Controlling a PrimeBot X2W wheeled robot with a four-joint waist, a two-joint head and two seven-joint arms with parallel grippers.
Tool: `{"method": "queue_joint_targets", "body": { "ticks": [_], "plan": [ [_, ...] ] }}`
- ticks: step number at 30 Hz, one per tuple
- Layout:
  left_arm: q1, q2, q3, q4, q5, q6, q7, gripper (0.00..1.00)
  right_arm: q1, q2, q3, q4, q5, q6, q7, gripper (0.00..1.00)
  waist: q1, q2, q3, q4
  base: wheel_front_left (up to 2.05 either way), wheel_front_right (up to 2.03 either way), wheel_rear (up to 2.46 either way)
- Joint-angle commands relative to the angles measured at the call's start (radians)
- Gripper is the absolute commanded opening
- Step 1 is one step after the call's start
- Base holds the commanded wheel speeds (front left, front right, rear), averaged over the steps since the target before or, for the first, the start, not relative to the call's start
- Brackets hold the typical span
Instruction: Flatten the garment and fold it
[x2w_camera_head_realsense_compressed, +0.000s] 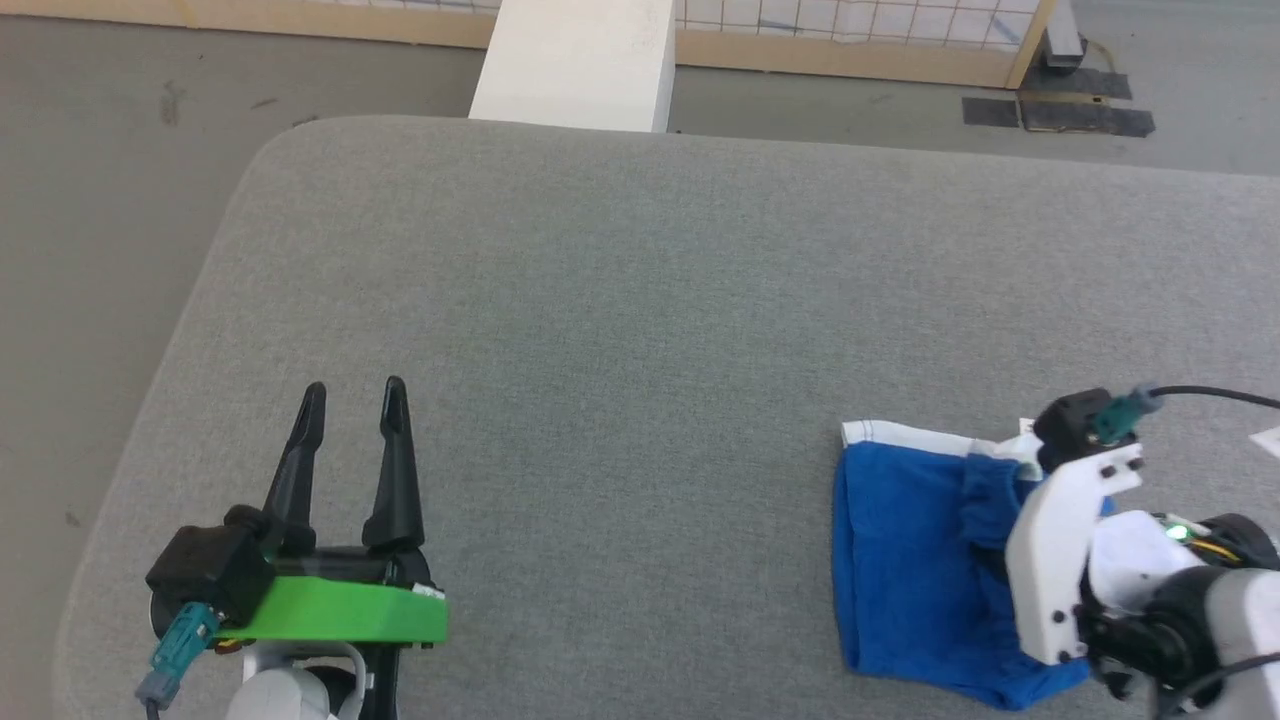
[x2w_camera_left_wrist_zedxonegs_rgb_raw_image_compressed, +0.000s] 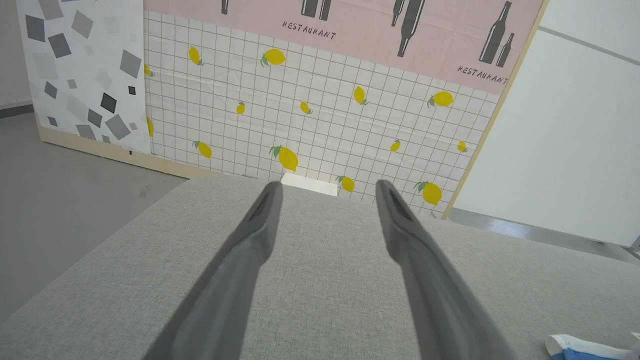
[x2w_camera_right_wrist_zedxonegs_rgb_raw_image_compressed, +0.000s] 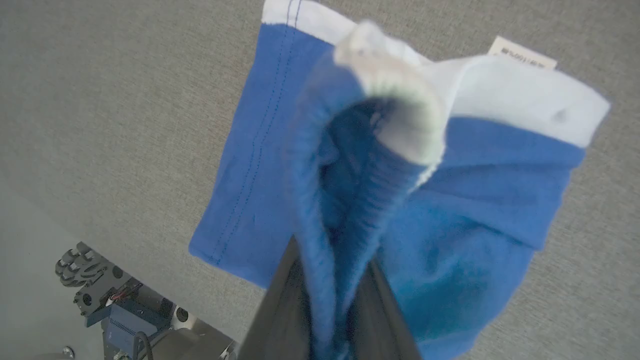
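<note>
Shorts (x2w_camera_head_realsense_compressed: 910, 570), bright blue with white trim, lie at the near right of a grey tabletop (x2w_camera_head_realsense_compressed: 640, 300). The right hand (x2w_camera_right_wrist_zedxonegs_rgb_raw_image_compressed: 332, 305) pinches their gathered waistband (x2w_camera_right_wrist_zedxonegs_rgb_raw_image_compressed: 310, 210) between nearly closed fingers, so it stands up as a ridge while the rest lies flat. The left hand (x2w_camera_head_realsense_compressed: 355, 390) hovers spread wide and empty over the tabletop's near left, well apart from them.

Grey fabric-covered table (x2w_camera_head_realsense_compressed: 640, 300), white block (x2w_camera_head_realsense_compressed: 575, 60) beyond, lemon-patterned panel (x2w_camera_left_wrist_zedxonegs_rgb_raw_image_compressed: 320, 115) behind.
</note>
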Motion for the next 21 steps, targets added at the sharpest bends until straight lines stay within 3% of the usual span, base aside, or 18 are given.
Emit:
{"method": "queue_joint_targets", "body": {
  "ticks": [1,10,11,12,13,21],
  "plan": [
    [0.013,-0.002,-0.003,-0.003,-0.015,0.000,-0.005,1.00,-0.024,0.010,0.012,0.027,-0.015,-0.002,-0.021,0.00,0.0000,0.0000,0.007,0.008,0.00,0.00,0.00],
    [0.003,-0.002,-0.020,-0.001,-0.034,0.010,-0.005,1.00,-0.066,0.055,0.054,0.192,-0.056,-0.002,-0.111,0.00,0.0000,0.0000,0.029,0.031,0.00,0.00,0.00],
    [0.002,-0.002,-0.021,-0.001,-0.036,0.010,-0.005,1.00,-0.070,0.056,0.057,0.201,-0.061,-0.002,-0.121,0.04,0.0000,0.0000,0.030,0.032,0.00,0.00,0.00],
    [0.002,-0.002,-0.022,-0.001,-0.037,0.011,-0.005,1.00,-0.073,0.056,0.065,0.209,-0.065,-0.002,-0.132,0.42,0.0000,0.0000,0.031,0.032,0.00,0.00,0.00],
    [0.002,-0.002,-0.022,-0.001,-0.038,0.013,-0.005,1.00,-0.077,0.054,0.074,0.212,-0.068,-0.002,-0.139,1.00,0.0000,0.0000,0.032,0.032,0.00,0.00,0.00],
    [0.007,-0.002,-0.016,0.001,-0.037,0.017,-0.005,1.00,-0.104,0.013,0.173,0.119,-0.040,-0.002,-0.139,1.00,0.0000,0.0000,0.020,0.011,0.00,0.00,0.00]
  ]
}}
